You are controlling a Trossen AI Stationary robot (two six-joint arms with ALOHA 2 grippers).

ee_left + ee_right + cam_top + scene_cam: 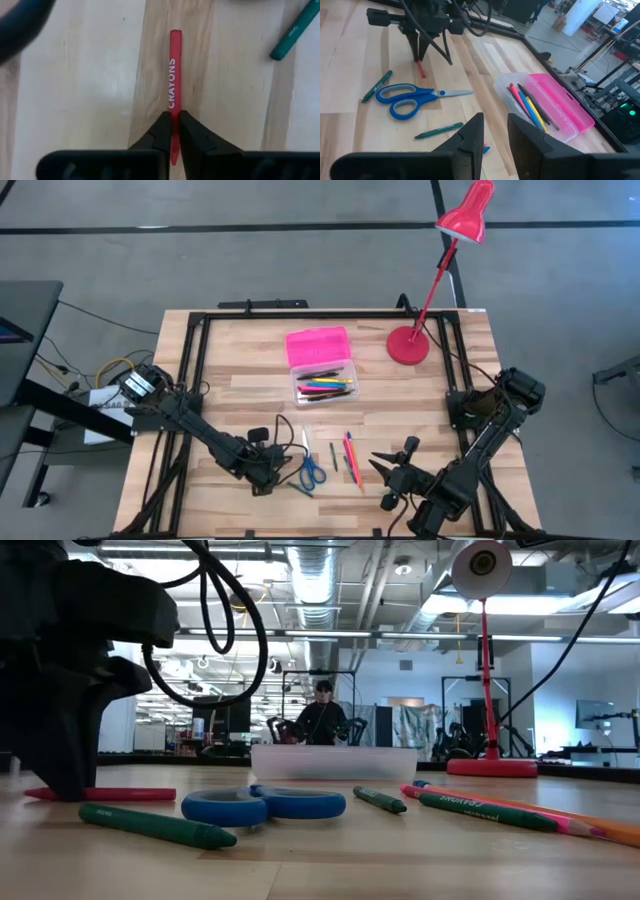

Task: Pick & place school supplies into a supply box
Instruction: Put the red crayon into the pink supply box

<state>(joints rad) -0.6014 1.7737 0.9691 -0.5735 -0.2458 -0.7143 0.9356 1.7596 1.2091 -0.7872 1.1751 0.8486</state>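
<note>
The red crayon's (pixel 172 85) lower end is visible between the left gripper's (pixel 173 125) fingers.

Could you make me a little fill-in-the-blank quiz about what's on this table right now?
1. The left hand is shut on a ____ crayon lying on the table.
2. The scissors have ____ handles.
3. The supply box has a ____ lid, and it stands open.
4. The red lamp stands on the table beside the ____.

Missing words: red; blue; pink; supply box
</note>
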